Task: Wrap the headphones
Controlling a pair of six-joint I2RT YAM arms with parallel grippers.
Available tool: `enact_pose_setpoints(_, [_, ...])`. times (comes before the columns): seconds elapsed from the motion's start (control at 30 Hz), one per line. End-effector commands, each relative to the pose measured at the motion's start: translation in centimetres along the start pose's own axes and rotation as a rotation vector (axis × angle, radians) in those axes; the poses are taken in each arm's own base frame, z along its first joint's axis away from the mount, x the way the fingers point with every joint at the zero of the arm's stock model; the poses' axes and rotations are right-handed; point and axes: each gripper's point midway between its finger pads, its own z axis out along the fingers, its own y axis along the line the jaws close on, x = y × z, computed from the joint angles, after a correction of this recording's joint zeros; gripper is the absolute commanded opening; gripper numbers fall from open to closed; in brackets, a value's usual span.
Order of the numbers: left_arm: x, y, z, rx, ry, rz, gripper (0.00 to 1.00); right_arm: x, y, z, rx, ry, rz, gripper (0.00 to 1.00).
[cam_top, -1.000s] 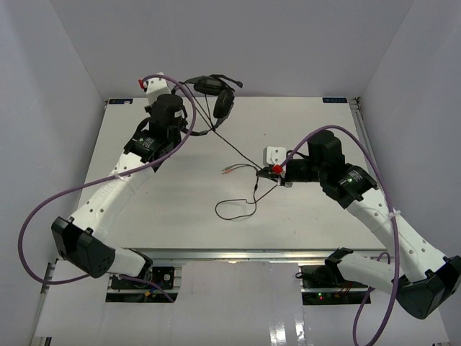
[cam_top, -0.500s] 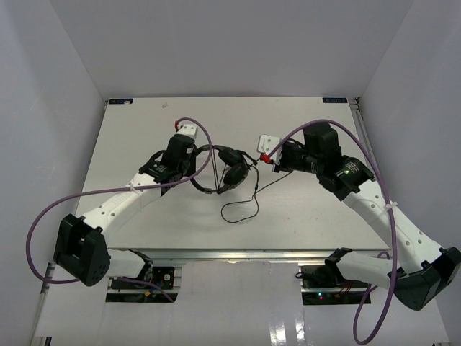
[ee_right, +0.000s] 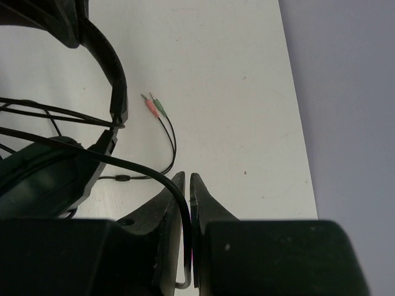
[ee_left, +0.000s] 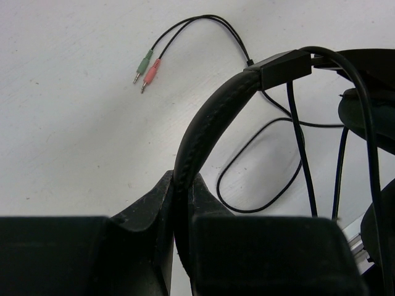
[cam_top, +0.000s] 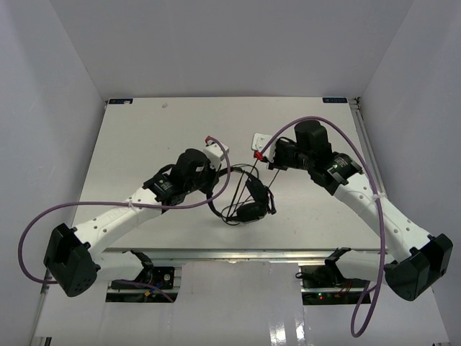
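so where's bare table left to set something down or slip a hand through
Free: the far strip of the table beyond the left gripper and right gripper, the far-left corner, and the near-right patch between the right arm and the front edge. Crowded: the middle between the grippers, where the headphones and cord loops sit.

No readable text, label or number anywhere (all three views)
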Motion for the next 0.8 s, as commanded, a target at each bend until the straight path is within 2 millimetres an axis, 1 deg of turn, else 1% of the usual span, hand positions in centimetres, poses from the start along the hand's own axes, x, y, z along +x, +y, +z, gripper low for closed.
enact_pose_setpoints(0.0, [-3.0, -1.9, -2.7, 0.109, -0.136, 0.011, 0.0, 0.7, -1.3, 0.3, 0.046, -0.04, 0.034, 0.14])
enact_pose_setpoints(0.07, [-3.8, -2.4, -3.9, 0.142, -0.173, 0.006, 0.0, 1.6, -0.6, 0.7, 0.015, -0.063, 0.078, 0.14])
enact_pose_setpoints(0.13, [-4.5, -3.4, -5.1, 0.196, -0.207, 0.007, 0.0, 2.0, 0.1, 1.3, -0.015, -0.077, 0.114, 0.14])
enact_pose_setpoints(0.2, [-5.0, -4.2, -6.0, 0.242, -0.228, 0.009, 0.0, 1.9, 0.5, 1.7, -0.044, -0.101, 0.135, 0.14])
enact_pose_setpoints(0.27, [-5.3, -5.1, -6.7, 0.29, -0.242, 0.013, 0.0, 1.8, 0.4, 2.3, -0.064, -0.112, 0.162, 0.14])
enact_pose_setpoints(0.33, [-5.3, -5.7, -7.1, 0.321, -0.242, 0.013, 0.0, 2.0, 0.3, 2.9, -0.084, -0.116, 0.193, 0.14])
enact_pose_setpoints(0.47, [-5.1, -6.9, -7.7, 0.377, -0.24, 0.007, 0.0, 1.9, -0.2, 3.5, -0.114, -0.137, 0.26, 0.14])
enact_pose_setpoints(0.63, [-5.4, -8.1, -8.0, 0.425, -0.247, 0.009, 0.0, 2.3, -0.1, 3.8, -0.142, -0.157, 0.317, 0.14])
enact_pose_setpoints(0.77, [-6.3, -8.8, -8.4, 0.452, -0.27, 0.004, 0.0, 2.4, 0.7, 3.9, -0.193, -0.203, 0.387, 0.14])
